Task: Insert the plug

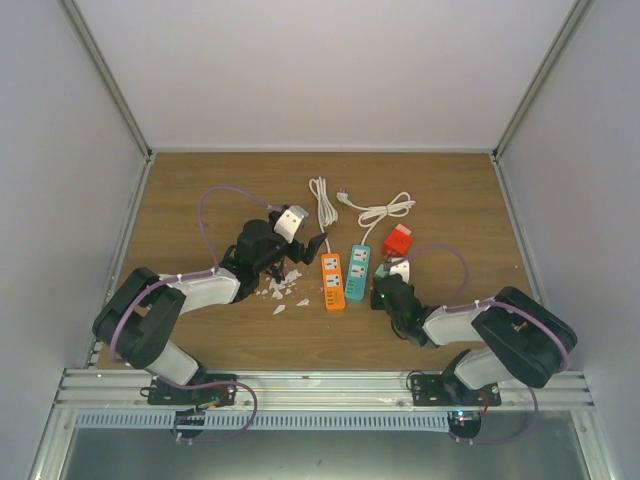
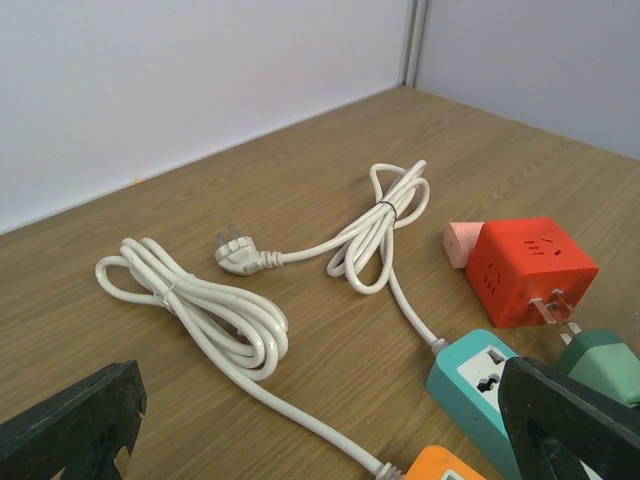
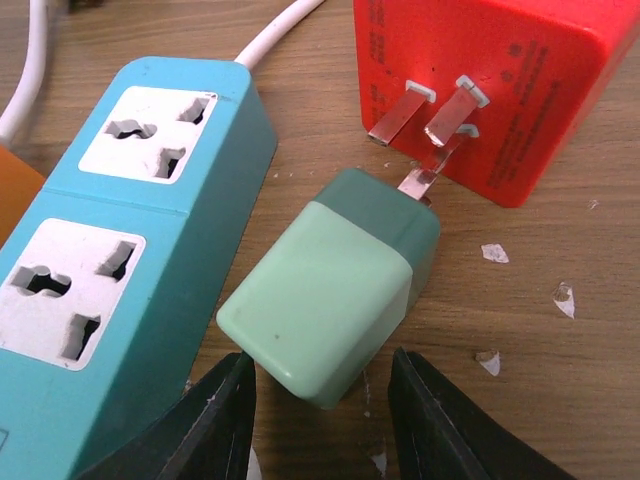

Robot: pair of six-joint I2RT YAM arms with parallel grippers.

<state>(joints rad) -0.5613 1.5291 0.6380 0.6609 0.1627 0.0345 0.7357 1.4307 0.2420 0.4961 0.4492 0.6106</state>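
The plug [image 3: 330,290] is a pale green cube with metal prongs. It lies on its side on the wood between the teal power strip [image 3: 120,240] and the red cube socket [image 3: 490,70]. My right gripper [image 3: 320,410] is open, its black fingers [image 3: 215,420] flanking the plug's near end. The left finger is almost at the plug's corner, the right one apart from it. From above, the plug [image 1: 382,271] sits just ahead of the right gripper [image 1: 386,287]. My left gripper [image 2: 320,440] stands wide open and empty to the left of the orange strip's back end.
Two coiled white cables [image 2: 200,305] lie behind the strips, one ending in a loose white plug [image 2: 235,255]. A pink block [image 2: 462,243] sits behind the red cube [image 2: 530,268]. White flakes [image 3: 565,298] litter the wood. Enclosure walls surround the table [image 1: 200,190].
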